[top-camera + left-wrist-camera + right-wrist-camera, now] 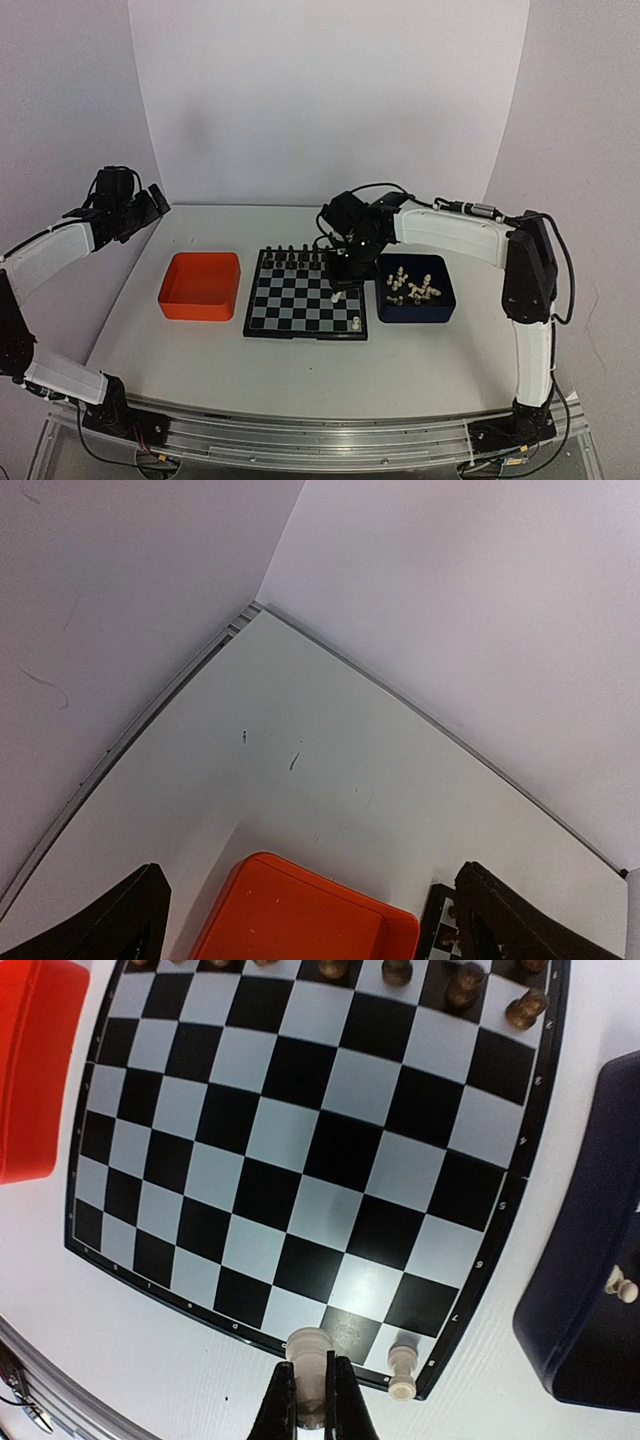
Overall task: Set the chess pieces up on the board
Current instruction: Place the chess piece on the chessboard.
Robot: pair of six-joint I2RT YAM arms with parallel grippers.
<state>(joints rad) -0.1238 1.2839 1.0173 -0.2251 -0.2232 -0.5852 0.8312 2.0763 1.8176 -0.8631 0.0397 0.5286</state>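
1. white counter (300, 370), pale backdrop; the board (300, 1160) lies at its centre.
2. right fingers (281, 1412) clamp a cream-white chess piece (308, 1345) by the board's near-right corner, beside a standing white piece (402, 1370).
3. centre it over its square, lower it upright, then release without nudging the neighbour.
4. left fingers (130, 925) are spread wide, above the orange tray (300, 915).
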